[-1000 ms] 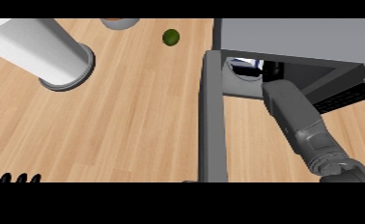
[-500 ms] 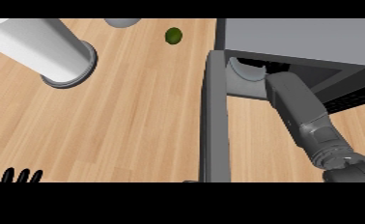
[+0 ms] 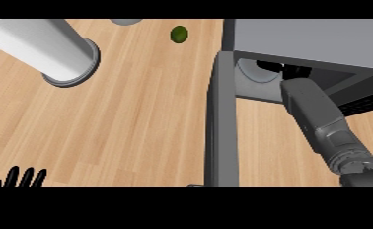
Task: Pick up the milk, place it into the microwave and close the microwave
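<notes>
The grey microwave (image 3: 306, 40) stands at the right with its door (image 3: 222, 124) swung open toward me, seen edge-on. My right forearm (image 3: 317, 117) reaches into the cavity. Only black parts of the right hand (image 3: 291, 70) show under the microwave's top, and its grip is hidden. I cannot pick out the milk; a pale round patch (image 3: 251, 71) shows on the cavity floor beside the hand. The left hand (image 3: 22, 176) rests at the lower left edge, fingers up and straight.
A large pale grey cylinder (image 3: 51, 50) lies tilted on the wooden counter (image 3: 138, 119) at the upper left. A small green fruit (image 3: 178, 34) sits near the back, with a grey object (image 3: 128, 21) at the top edge beside it.
The right forearm has shifted to the right in the view, no further into the microwave. The left hand's fingertips have crept slightly higher.
</notes>
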`<state>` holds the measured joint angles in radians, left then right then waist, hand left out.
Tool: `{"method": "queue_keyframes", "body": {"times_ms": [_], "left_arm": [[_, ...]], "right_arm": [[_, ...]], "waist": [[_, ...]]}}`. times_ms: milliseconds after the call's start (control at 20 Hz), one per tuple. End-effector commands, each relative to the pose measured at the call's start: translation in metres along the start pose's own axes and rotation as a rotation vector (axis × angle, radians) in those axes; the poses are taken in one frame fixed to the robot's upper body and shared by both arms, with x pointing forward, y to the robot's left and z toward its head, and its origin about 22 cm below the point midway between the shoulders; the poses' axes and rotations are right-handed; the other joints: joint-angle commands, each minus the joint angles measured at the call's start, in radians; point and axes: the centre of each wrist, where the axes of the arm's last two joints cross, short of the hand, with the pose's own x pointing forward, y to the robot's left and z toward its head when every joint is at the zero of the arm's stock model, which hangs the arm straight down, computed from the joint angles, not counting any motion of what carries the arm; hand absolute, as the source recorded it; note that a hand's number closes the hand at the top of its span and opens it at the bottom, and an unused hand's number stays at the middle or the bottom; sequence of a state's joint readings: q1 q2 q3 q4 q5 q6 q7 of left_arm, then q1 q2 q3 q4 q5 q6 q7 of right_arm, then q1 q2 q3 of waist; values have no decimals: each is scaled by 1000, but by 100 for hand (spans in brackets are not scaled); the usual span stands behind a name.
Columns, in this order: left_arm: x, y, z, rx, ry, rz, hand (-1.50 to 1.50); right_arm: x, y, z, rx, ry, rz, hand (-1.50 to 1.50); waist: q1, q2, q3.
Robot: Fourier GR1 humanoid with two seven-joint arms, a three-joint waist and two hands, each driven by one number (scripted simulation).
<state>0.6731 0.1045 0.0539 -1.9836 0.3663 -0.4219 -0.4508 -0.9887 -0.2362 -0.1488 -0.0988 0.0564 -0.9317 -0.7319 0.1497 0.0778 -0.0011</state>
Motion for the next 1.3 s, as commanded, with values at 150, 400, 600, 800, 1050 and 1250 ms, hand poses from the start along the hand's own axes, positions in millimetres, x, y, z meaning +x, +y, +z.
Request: {"method": "queue_keyframes", "body": {"times_ms": [150,400,600,800,1050,1250], "left_arm": [[2,2,-6,-37,-5,-13,-150],[-2,5,-11,-50,4,-22,-150],[-3,3,-13,-38,8,-13,-150],[-6,2,-16,-22,-19,-16,-150],[-9,-2,-20,-33,-12,-22,-150],[-5,4,-11,-34,-4,-23,-150]], "right_arm": [[-57,-25,26,-96,144,383,-150],[-3,9,18,154,-90,219,-150],[16,21,19,224,-116,174,-150],[25,34,36,278,-125,123,-150],[46,44,37,379,-131,34,-150],[52,45,34,355,-86,-109,-150]], "waist": [[37,17,-4],[56,3,8],[46,0,8],[42,1,9],[21,-8,8],[13,-13,11]]}}
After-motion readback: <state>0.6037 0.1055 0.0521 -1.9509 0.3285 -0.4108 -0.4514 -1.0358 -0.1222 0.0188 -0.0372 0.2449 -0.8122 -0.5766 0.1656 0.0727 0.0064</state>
